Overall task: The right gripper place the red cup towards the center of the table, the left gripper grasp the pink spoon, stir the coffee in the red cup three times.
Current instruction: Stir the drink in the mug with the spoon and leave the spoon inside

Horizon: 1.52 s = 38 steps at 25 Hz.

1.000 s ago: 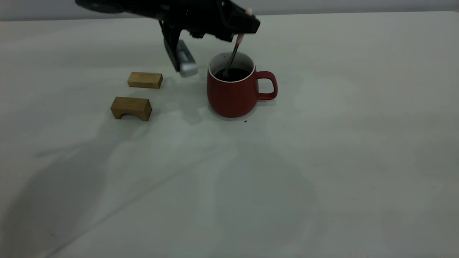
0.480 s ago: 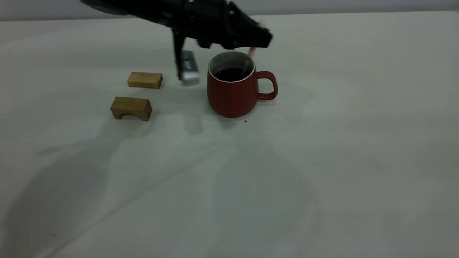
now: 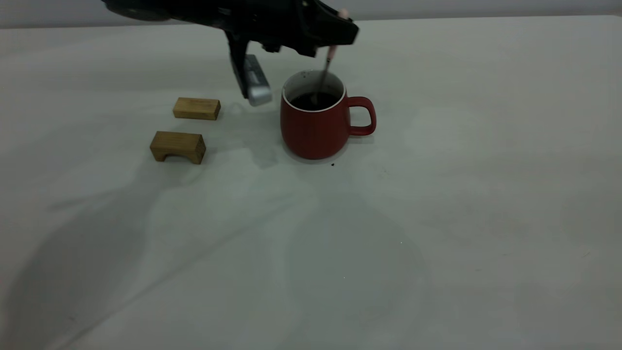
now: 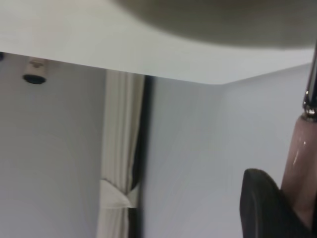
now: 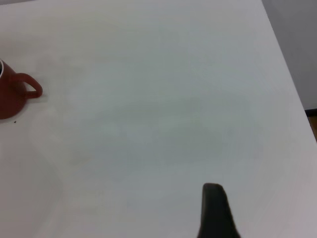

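The red cup (image 3: 316,129) stands upright near the table's (image 3: 437,204) middle, handle pointing right, with dark coffee (image 3: 318,100) inside. My left gripper (image 3: 340,35) hovers just above the cup's rim, shut on the pink spoon (image 3: 329,54). The spoon hangs nearly upright, and its metal neck reaches down into the coffee. In the left wrist view the pink handle (image 4: 299,163) sits against a black finger (image 4: 262,206). My right gripper (image 5: 214,210) shows only as a dark shape over bare table, far from the cup (image 5: 12,96).
Two wooden blocks lie left of the cup: a flat one (image 3: 196,108) and an arched one (image 3: 178,146). A grey ribbed block (image 3: 256,86) hangs from the left arm close to the cup's left side. A small dark speck (image 3: 332,165) lies in front of the cup.
The spoon swept from near the cup's middle to its right side, and now sits back near the middle. The left gripper moved right and down, then back up and left. The cup stayed put.
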### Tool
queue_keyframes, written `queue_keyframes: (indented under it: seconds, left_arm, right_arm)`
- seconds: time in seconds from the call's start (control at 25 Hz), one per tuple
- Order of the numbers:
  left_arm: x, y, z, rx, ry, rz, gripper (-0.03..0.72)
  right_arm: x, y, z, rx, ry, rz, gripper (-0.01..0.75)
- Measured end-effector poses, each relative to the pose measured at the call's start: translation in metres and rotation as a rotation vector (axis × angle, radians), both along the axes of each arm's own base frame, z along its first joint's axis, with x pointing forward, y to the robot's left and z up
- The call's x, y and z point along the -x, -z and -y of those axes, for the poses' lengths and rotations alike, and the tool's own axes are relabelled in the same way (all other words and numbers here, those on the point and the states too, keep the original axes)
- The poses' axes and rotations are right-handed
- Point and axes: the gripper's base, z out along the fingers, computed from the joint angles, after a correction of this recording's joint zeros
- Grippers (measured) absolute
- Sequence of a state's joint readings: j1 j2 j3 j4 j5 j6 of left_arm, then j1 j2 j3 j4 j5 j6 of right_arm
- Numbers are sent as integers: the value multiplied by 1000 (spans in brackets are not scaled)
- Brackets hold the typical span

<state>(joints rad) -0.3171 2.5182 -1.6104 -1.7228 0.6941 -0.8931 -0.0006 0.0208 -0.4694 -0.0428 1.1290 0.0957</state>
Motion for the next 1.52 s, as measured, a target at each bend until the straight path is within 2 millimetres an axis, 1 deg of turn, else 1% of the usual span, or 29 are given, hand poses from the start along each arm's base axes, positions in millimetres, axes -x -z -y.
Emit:
queue_keyframes:
  seconds: [0.16,0.28,0.4,0.52,0.64,0.76,0.84,0.96,1.08,1.2,1.28,1.4,1.52]
  left_arm:
    - [9,1,11,15,64,-4,152]
    - [14,2,11,17,113,-48,152]
    - [16,4,3,15,126,-140,152]
    - [12,6,-12,0,109,-185,152]
    - [7,7,-24,-17,84,-172,152]
    - [0,7,-27,-32,42,-104,152]
    - [-4,6,-25,-26,8,-50,152]
    - [-4,4,-12,-24,-2,28,152]
    - [2,3,3,-24,30,52,152]
    - [6,2,11,-14,61,55,152]
    - [9,1,13,-3,97,56,152]
    - [13,2,10,-9,163,62,152]
    - [15,5,-1,-40,226,70,152]
  right_arm:
    - [0,0,0,0,0,0,541]
    - [0,0,0,0,0,0,541]
    - [0,0,0,0,0,0,541]
    - [0,0,0,0,0,0,541]
    - [0,0,0,0,0,0,541]
    - [0,0,0,0,0,0,541]
    - [0,0,0,0,0,0,541]
    - [0,0,0,0,0,0,541]
    - [0,0,0,0,0,0,541]
    - [0,0,0,0,0,0,541]
    - [0,0,0,0,0,0,541]
    - [0,0,0,0,0,0,541]
    - [0,0,0,0,0,0,541]
